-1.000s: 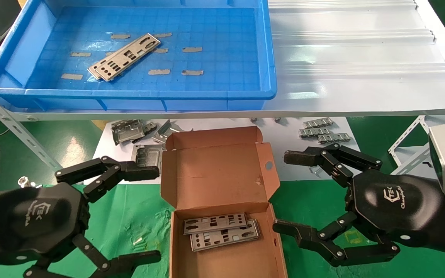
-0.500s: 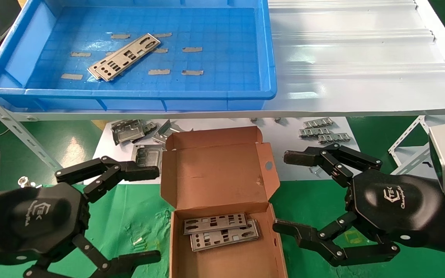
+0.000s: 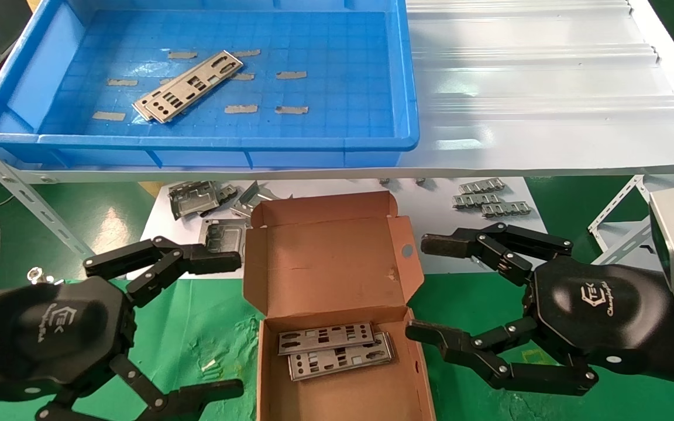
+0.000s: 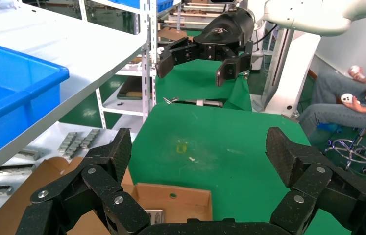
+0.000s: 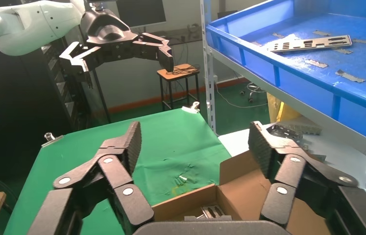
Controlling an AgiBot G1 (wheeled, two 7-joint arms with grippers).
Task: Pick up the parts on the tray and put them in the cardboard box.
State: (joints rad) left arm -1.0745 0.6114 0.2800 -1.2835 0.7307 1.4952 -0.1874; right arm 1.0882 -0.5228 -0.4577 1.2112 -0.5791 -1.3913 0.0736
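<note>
**Both grippers open beside the box, parts waiting in the tray**

Your left gripper (image 3: 220,324) hangs over the green desk near its front left edge, just left of the cardboard box (image 3: 337,304), with its fingers spread wide and nothing between them. Your right gripper (image 3: 425,289) sits on the other side of the box, toward the front right of the desk, fingers also spread wide and empty; its lower fingertip lies just beside the box's right wall.

The box stands open at the middle of the desk's front edge, lid folded back. Inside it you can see two parts (image 3: 337,351) lying flat, one overlapping the other.

The tray (image 3: 407,88) rests on the white shelf (image 3: 547,88) along the back of the desk, toward the left. On its floor, left of centre, more parts (image 3: 188,86) lie stacked at an angle among strips of tan tape.

Under the shelf, bent grey frames (image 3: 196,199) lie behind the box to its left, and small ribbed strips (image 3: 492,199) lie behind it to the right.
</note>
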